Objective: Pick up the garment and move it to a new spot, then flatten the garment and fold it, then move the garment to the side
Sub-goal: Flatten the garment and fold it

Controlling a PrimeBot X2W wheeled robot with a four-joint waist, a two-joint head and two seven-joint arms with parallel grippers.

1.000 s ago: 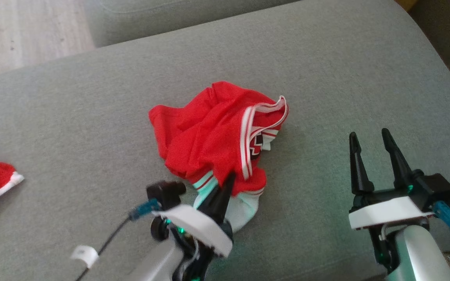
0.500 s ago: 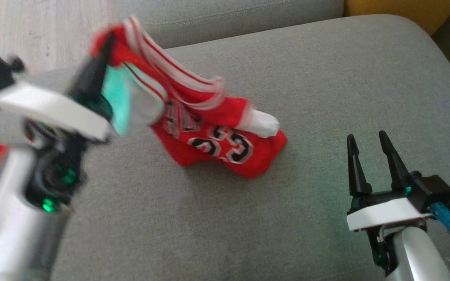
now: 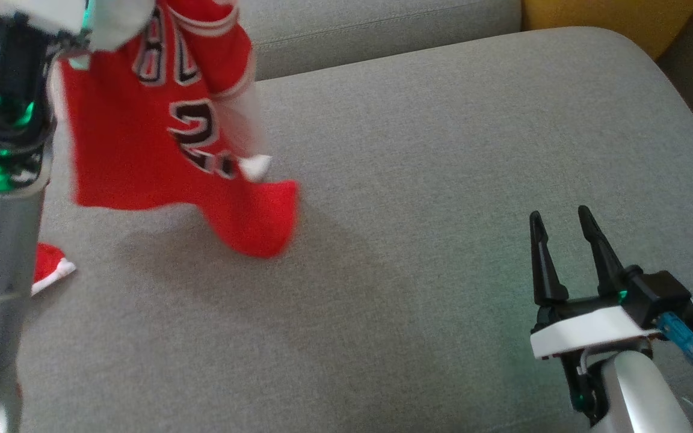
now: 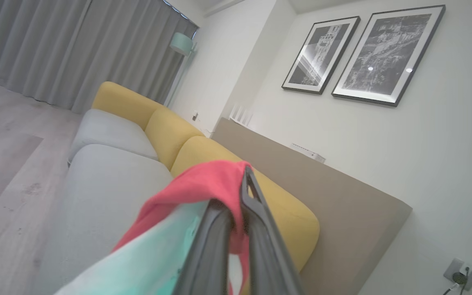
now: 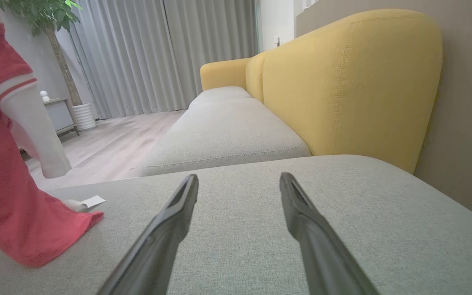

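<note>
- Your grey sofa seat point(image 3: 443, 180) lies under everything.
- The red garment point(image 3: 124, 150) hangs at its left, lower hem touching the seat.
- Your left gripper point(image 4: 236, 196) pinches the garment's top edge.
- Your right gripper point(image 3: 559, 211) stands wide, well apart from it.

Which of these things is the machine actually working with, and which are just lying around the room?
In the job: red jersey, hanging from the shut left tool; right tool, open and empty; grey sofa seat, which the jersey's hem touches.

Just lying about: small red cloth with a white edge; yellow back cushions; framed pictures; potted plant.
</note>
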